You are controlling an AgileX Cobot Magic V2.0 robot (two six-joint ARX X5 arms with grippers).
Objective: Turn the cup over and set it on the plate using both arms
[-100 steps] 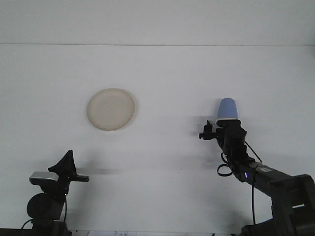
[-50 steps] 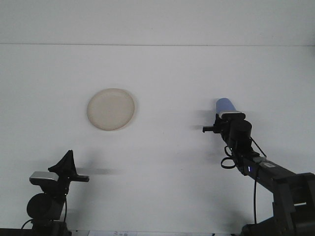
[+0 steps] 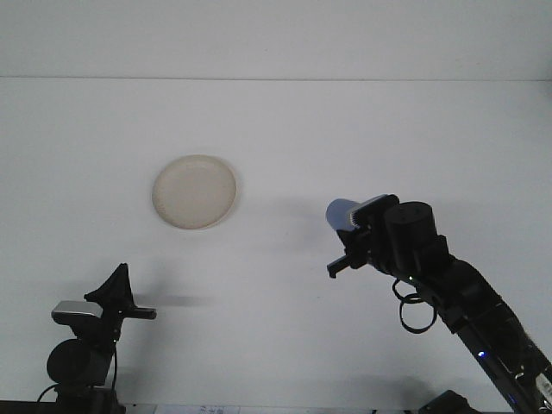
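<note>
The left gripper (image 3: 121, 289) is sitting low at about 7 o'clock of the white table (image 3: 285, 138), near the bottom edge of the view. Its 2 fingers are nearly closed together and they are grasping nothing.

The cream round plate (image 3: 195, 191) is lying flat on the table at about 10 o'clock, well apart from both arms, and nothing is resting on it.

The blue cup (image 3: 340, 212) is lying on its side in the air, at about 4 o'clock from the plate and well apart from it. The right gripper (image 3: 358, 237) is grasping this cup, with its fingers clenching around the end nearest the arm, so the other end is pointing toward 9 o'clock. The right arm (image 3: 466, 306) is reaching in from about 5 o'clock.
</note>
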